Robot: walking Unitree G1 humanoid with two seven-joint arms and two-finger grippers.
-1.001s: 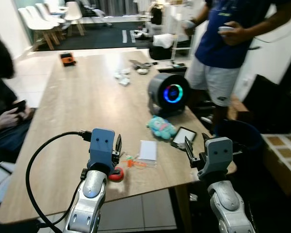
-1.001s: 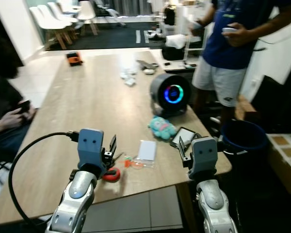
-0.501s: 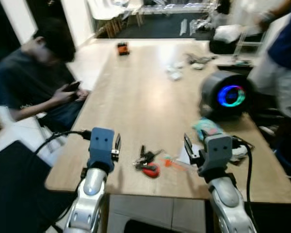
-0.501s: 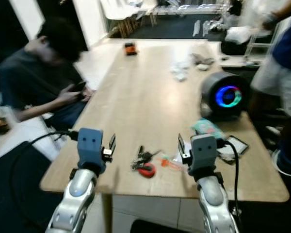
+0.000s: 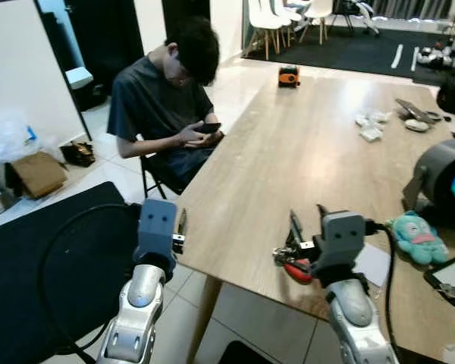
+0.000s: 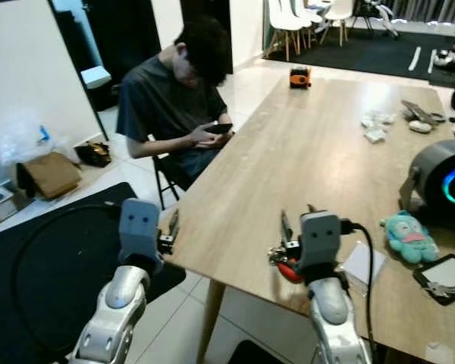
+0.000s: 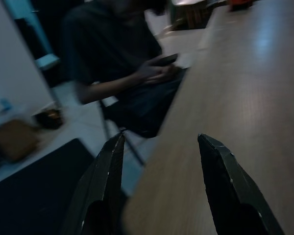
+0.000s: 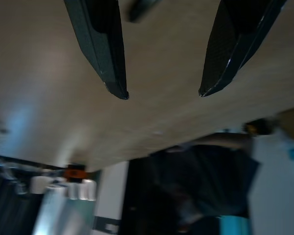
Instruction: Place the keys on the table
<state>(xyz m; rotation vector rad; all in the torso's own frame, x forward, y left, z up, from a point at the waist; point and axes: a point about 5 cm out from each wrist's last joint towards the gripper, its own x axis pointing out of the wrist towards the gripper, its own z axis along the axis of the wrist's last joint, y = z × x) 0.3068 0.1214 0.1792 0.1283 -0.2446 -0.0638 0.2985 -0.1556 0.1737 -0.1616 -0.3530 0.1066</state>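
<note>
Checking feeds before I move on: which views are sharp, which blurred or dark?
Eye views: sharp, evenly lit; keys lie on the table by the right gripper. Left wrist view: dim, soft, person blurred. Right wrist view: dark, smeared, fingers against the tabletop.

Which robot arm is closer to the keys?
The right. The right tool hovers over the table right beside the keys. The left tool hangs at the table's corner, well off to their left.
</note>
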